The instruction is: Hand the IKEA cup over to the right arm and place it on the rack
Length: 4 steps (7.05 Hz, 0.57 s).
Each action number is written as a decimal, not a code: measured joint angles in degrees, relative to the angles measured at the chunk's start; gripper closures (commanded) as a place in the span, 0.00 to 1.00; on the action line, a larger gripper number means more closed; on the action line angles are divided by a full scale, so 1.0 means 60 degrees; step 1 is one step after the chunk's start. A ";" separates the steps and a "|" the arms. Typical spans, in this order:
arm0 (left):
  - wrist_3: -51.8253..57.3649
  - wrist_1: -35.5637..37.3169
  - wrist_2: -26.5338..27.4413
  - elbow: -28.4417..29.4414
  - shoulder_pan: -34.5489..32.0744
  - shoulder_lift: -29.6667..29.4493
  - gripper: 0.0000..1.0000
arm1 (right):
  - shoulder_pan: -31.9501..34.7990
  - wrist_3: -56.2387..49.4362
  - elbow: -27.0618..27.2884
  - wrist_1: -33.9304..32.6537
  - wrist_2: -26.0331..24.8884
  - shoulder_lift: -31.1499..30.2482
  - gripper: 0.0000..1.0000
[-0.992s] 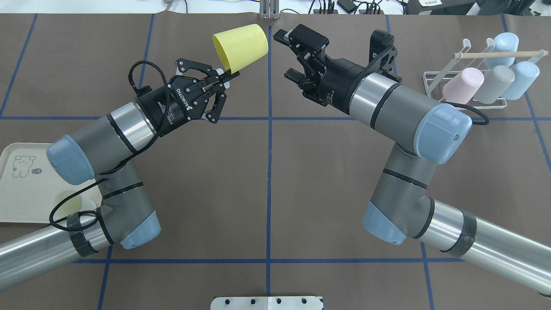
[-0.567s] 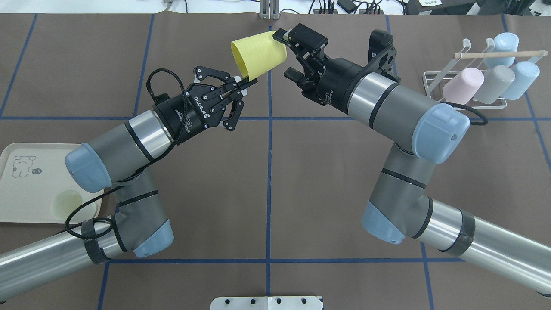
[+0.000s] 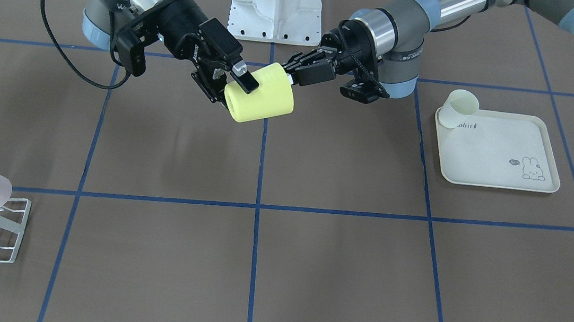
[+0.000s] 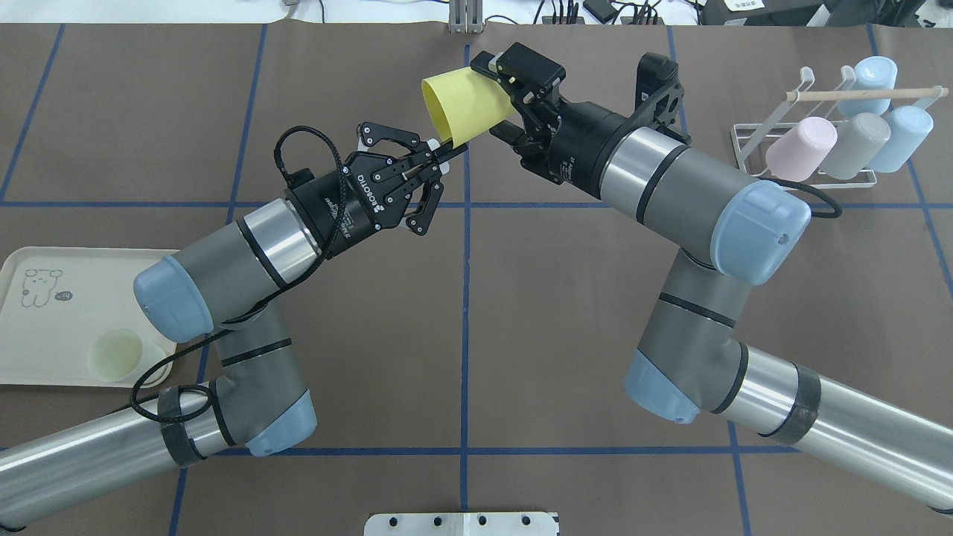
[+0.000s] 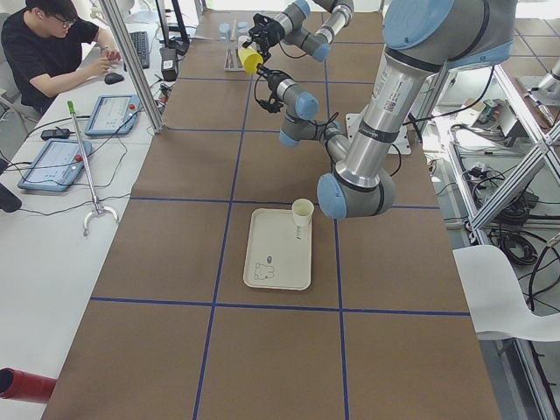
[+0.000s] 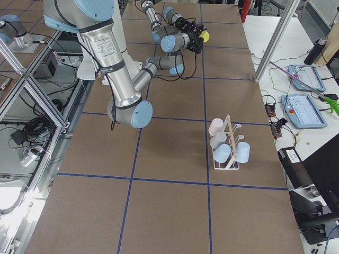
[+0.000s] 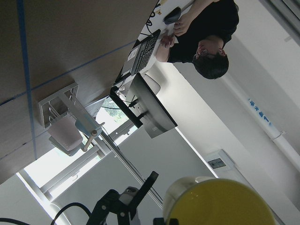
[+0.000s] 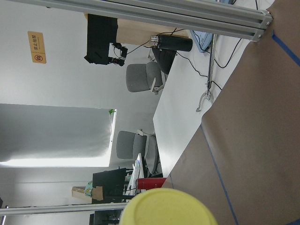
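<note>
Yellow cup [image 4: 463,104] sits sideways above table, between both sets of jaws. Left gripper [image 4: 441,151]: jaws narrow, pinching cup at rim, so cup juts out past its fingertips. Right gripper [image 4: 497,97]: jaws wide, cup's closed base end between them, one finger lying over cup's side; you cannot tell if pads touch. You find rack [image 4: 747,145] well behind right gripper's jaws, carrying pink, grey and two blue cups. Tray [image 4: 52,327] with pale cup [image 4: 119,356] lies well behind left gripper's jaws.
</note>
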 measured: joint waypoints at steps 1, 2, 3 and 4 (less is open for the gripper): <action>0.0000 0.0020 0.0006 0.0009 0.0011 -0.0005 1.00 | -0.0024 0.0038 0.0000 0.0003 0.0000 0.0002 0.02; 0.0001 0.0029 0.0008 0.0014 0.0031 -0.0005 1.00 | -0.0038 0.0068 0.0000 -0.0001 0.0000 0.0008 0.02; 0.0001 0.0032 0.0009 0.0018 0.0058 -0.0001 1.00 | -0.0052 0.0080 0.0000 -0.0003 0.0000 0.0014 0.02; 0.0001 0.0033 0.0009 0.0018 0.0074 0.0004 1.00 | -0.0061 0.0085 0.0000 -0.0003 0.0000 0.0017 0.03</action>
